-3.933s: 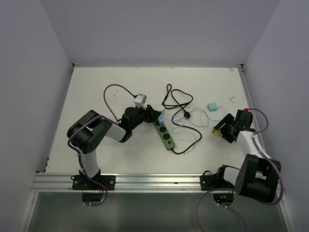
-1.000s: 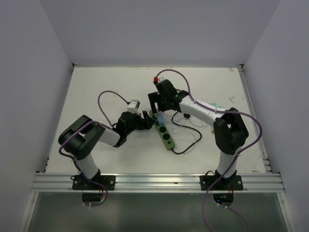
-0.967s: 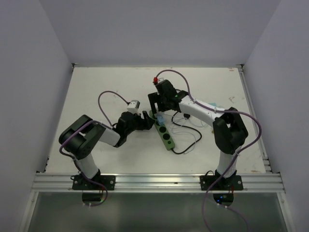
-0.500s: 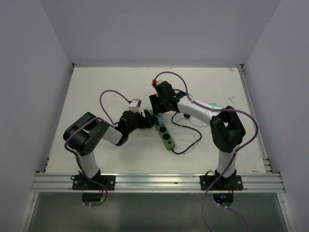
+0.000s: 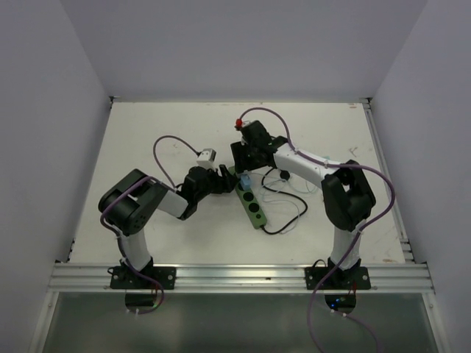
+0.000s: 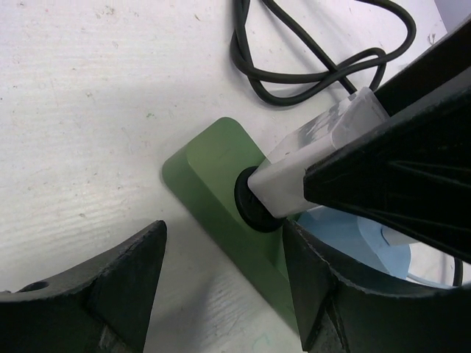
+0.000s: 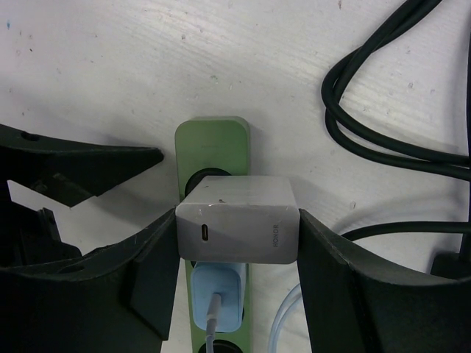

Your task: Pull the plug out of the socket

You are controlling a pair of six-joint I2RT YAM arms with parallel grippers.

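Observation:
The socket is a narrow green strip lying at mid-table. A white block plug sits in its end outlet, still seated. My right gripper comes down over it, both fingers pressed flat against the plug's sides, shut on it. A light blue charger is plugged into the outlet beside it. My left gripper straddles the strip's end, open. Its right finger is against the strip's side, and bare table shows between the strip and its left finger.
A coiled black cord lies on the table just beyond the strip's end. A thin pale cable loops to the right of the strip. The two grippers crowd close together over the strip's end. White walls enclose the table.
My right gripper's fingers have closed in onto the white plug. The left gripper's jaws have opened wider around the strip's end. The strip has stayed in place.

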